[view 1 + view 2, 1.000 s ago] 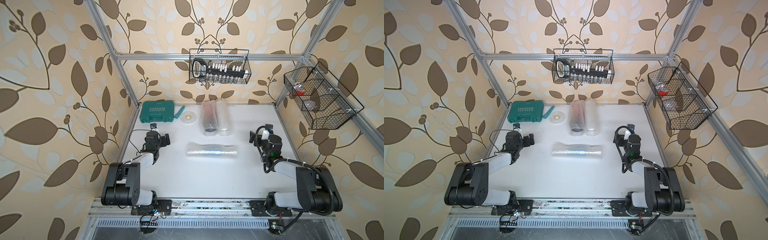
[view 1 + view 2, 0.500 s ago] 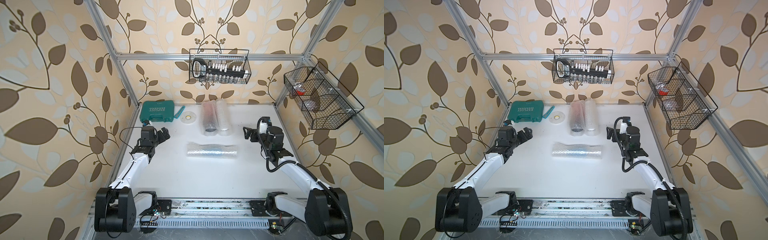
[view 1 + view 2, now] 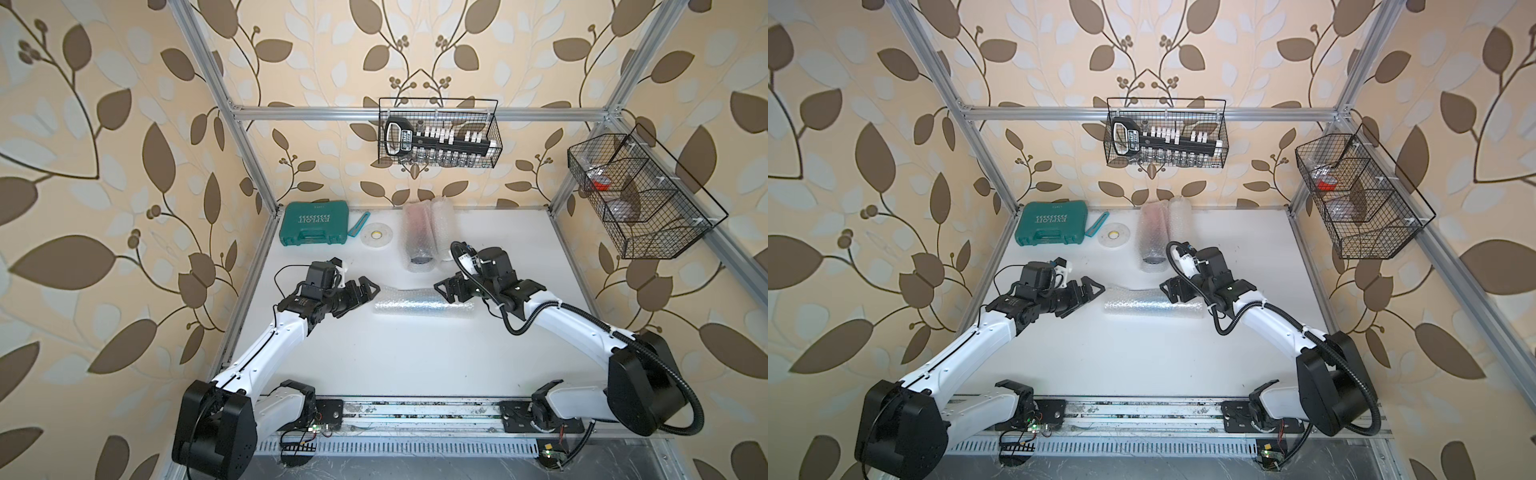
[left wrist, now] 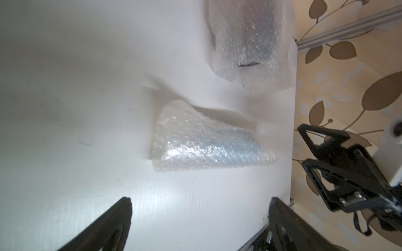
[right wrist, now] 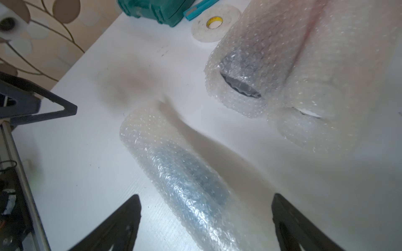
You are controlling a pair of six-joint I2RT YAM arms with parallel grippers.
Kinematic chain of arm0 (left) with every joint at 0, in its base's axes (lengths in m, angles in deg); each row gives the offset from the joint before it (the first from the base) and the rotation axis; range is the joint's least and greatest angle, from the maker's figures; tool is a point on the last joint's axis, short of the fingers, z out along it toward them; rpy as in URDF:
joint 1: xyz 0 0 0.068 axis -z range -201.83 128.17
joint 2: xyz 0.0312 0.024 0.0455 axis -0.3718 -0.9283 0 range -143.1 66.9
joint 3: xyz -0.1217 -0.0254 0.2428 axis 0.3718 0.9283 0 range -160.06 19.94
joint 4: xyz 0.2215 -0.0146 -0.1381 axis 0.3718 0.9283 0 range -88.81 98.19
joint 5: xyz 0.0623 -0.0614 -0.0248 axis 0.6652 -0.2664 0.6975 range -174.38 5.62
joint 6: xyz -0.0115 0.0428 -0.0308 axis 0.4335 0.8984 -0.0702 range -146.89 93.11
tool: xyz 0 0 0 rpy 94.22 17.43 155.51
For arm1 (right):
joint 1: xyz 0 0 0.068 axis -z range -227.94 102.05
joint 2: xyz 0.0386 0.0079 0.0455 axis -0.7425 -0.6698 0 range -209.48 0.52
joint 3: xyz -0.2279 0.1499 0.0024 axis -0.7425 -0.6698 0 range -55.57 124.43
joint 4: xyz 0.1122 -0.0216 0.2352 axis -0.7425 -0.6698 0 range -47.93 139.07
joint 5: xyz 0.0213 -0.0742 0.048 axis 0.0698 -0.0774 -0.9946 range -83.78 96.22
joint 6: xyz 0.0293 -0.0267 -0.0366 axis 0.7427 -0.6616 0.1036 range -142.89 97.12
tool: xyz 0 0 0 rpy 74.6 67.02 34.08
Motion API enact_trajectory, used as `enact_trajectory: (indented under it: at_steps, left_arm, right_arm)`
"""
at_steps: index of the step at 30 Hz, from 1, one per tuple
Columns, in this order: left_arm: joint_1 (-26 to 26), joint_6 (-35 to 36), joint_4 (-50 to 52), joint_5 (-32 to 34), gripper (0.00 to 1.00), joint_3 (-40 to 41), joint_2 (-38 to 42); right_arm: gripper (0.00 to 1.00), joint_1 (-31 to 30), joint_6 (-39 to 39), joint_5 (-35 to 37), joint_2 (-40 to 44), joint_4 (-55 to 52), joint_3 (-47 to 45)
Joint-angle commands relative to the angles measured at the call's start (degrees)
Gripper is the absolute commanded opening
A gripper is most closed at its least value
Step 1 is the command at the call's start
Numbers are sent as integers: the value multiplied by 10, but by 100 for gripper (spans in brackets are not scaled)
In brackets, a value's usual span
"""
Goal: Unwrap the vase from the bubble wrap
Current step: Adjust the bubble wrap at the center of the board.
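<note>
On the white table (image 3: 399, 357), in both top views, the bubble wrap (image 3: 424, 306) (image 3: 1154, 308) lies as 1 long roll on its side between the 2 arms. The left gripper (image 3: 368, 289) hovers just beside the roll's left end, jaws spread wide and holding nothing. The right gripper (image 3: 444, 291) hangs over the roll's right end, equally wide and empty. Behind the roll, near the back wall, lie 2 more wrapped rolls (image 3: 424, 237), a tape ring (image 3: 376, 236), a blue knife (image 3: 360, 224) and a green case (image 3: 313, 224), all well apart from both grippers. Wire baskets (image 3: 438, 133) hang on the frame above.

From the left wrist, the roll's long side faces the open fingers (image 4: 124, 208), with bare table between them. The right gripper shows past the roll's far end.

From the right wrist, the roll runs down between the wide fingers (image 5: 130, 208), touching neither. The vase (image 5: 195, 180) shows only as a bluish shape through the wrap.
</note>
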Motion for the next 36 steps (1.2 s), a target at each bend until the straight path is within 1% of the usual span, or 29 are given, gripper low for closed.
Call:
enact_trajectory:
  at_steps: [1,5,10,12,15,18,22,25,29,36]
  left_arm:
    - [24,-21,-9,-34,96,12,-18]
    - [33,-35,-45,-53,95,23,-51]
    - [41,-56,-75,-63,98,26,-88]
    - [45,-70,-102,-72,99,32,-100]
    - [50,-89,-141,-80,99,39,-123]
    - [55,-100,-168,-82,99,37,-149]
    - [58,-103,-199,-74,98,33,-183]
    - [59,-94,-207,-57,94,24,-220]
    - [58,-84,-213,-58,92,9,-249]
    - [58,-64,-202,-58,90,-14,-261]
  right_arm:
    - [90,-6,-35,-12,-30,-53,31]
    - [88,-7,-54,-29,-71,-79,61]
    - [89,-8,-64,-11,-120,-89,84]
    - [90,-7,-67,-3,-141,-96,97]
    - [90,-7,-72,-1,-170,-112,113]
    - [89,-8,-69,-15,-186,-122,116]
    - [88,-8,-53,-53,-178,-126,98]
    - [88,-14,-31,-76,-167,-128,77]
    - [88,-41,-3,-89,-140,-121,47]
    - [88,-76,61,-116,-95,-85,1]
